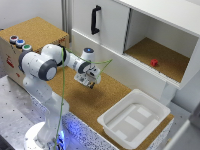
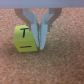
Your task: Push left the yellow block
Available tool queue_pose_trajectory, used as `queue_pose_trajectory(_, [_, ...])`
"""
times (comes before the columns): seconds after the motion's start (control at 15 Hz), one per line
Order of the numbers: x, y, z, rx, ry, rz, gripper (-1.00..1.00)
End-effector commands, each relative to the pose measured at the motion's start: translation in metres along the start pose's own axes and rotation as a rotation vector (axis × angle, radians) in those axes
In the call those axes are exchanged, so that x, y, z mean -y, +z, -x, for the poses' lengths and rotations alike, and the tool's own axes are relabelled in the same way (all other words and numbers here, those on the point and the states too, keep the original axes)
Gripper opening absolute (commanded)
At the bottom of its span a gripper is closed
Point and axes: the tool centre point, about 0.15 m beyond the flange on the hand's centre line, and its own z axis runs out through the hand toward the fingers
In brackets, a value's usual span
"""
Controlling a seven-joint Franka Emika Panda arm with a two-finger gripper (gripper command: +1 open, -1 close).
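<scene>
the gripper (image 2: 40,44) hangs low over the cork surface (image 1: 75,100), its two fingers (image 2: 34,30) drawn close together with only a thin slit between them, clamped on nothing. the yellow block (image 2: 26,37) sits on the cork right against the fingers' outer side, a black letter t on its upper face. in the exterior view the block is hidden under the gripper (image 1: 91,83). a small red block (image 1: 154,62) lies in the open cabinet (image 1: 165,55), and a white bin (image 1: 134,119) rests nearby.

Light: bright, even | Shadows: soft, faint | Exterior view: low-res, slightly blurred | Wrist view: soft focus, grainy
</scene>
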Motion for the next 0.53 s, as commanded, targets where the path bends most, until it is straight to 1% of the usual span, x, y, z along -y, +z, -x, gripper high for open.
queue_pose_trajectory(0.0, [0.031, 0.002, 0.01, -0.024, 0.002, -0.006, -1.0])
queue_pose_trajectory(0.47, [0.053, -0.001, 0.007, -0.024, -0.038, -0.018, -1.0])
